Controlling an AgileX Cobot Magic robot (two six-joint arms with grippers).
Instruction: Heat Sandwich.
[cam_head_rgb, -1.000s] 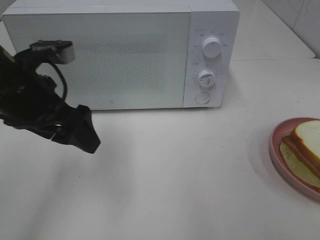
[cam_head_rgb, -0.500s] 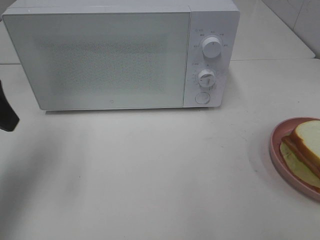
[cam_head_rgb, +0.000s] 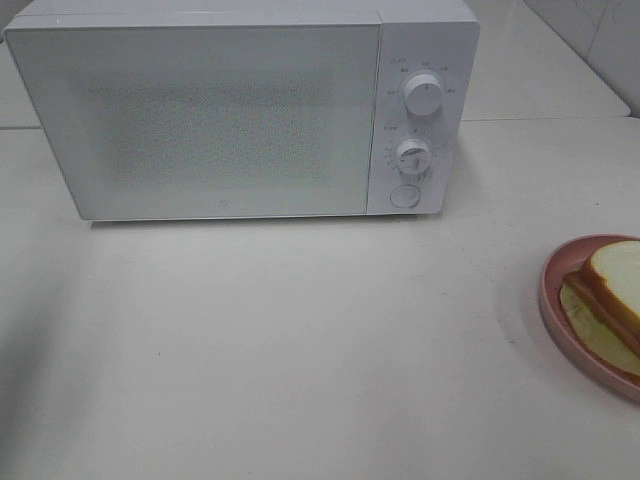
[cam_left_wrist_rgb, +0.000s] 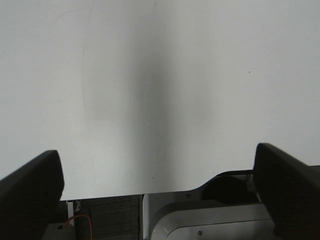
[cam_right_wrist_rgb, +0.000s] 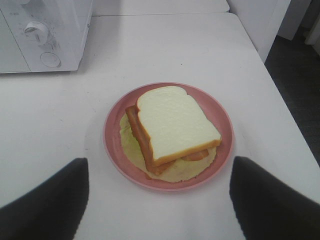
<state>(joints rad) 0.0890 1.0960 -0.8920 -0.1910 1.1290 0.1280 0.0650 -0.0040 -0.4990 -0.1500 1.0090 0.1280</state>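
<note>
My right gripper (cam_right_wrist_rgb: 159, 200) has its fingers (cam_right_wrist_rgb: 47, 200) spread wide, hovering just short of the sandwich (cam_right_wrist_rgb: 172, 127) on its pink plate (cam_right_wrist_rgb: 112, 135). My left gripper (cam_left_wrist_rgb: 160, 190) is also spread, over bare desk (cam_left_wrist_rgb: 160, 75). The plate sits right of the microwave (cam_head_rgb: 240, 110), apart from it.

White microwave (cam_head_rgb: 240, 110) at far side of white table (cam_head_rgb: 300, 350), door shut. Two white dials (cam_head_rgb: 424, 95) stacked on its right control panel, round button (cam_head_rgb: 405, 196) below them. Pink plate (cam_head_rgb: 556, 290) at right table edge, well apart from microwave.
</note>
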